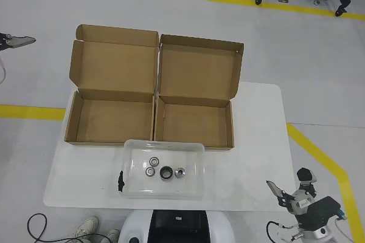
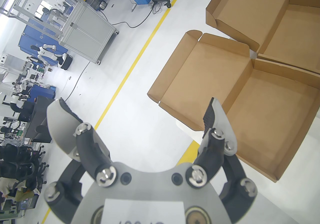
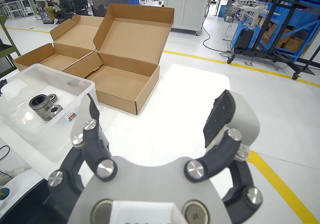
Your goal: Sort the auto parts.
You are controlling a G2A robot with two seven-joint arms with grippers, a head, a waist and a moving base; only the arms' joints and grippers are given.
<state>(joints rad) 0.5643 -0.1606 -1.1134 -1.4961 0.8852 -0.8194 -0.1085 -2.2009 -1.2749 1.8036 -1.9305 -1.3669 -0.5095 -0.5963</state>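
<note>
Worktop (image 1: 255, 152): white.
Left box (image 1: 109, 121) and right box (image 1: 194, 124): open cardboard, side by side at 12 o'clock.
Clear bin (image 1: 191, 185): at 6 o'clock, just beside the boxes.
Left claw (image 1: 15, 41): spread wide, empty, off the worktop at 10 o'clock.
Right claw (image 1: 289, 191): spread wide, empty, at 4 o'clock.
Auto parts (image 1: 166, 173): clustered mid-bin.
Black scrap (image 1: 120, 180): on the worktop at the bin's 9 o'clock.

Left gripper (image 1: 18, 40) at the top view's upper left edge, jaws spread wide, right gripper (image 1: 290, 182) lower right, jaws likewise apart
</note>
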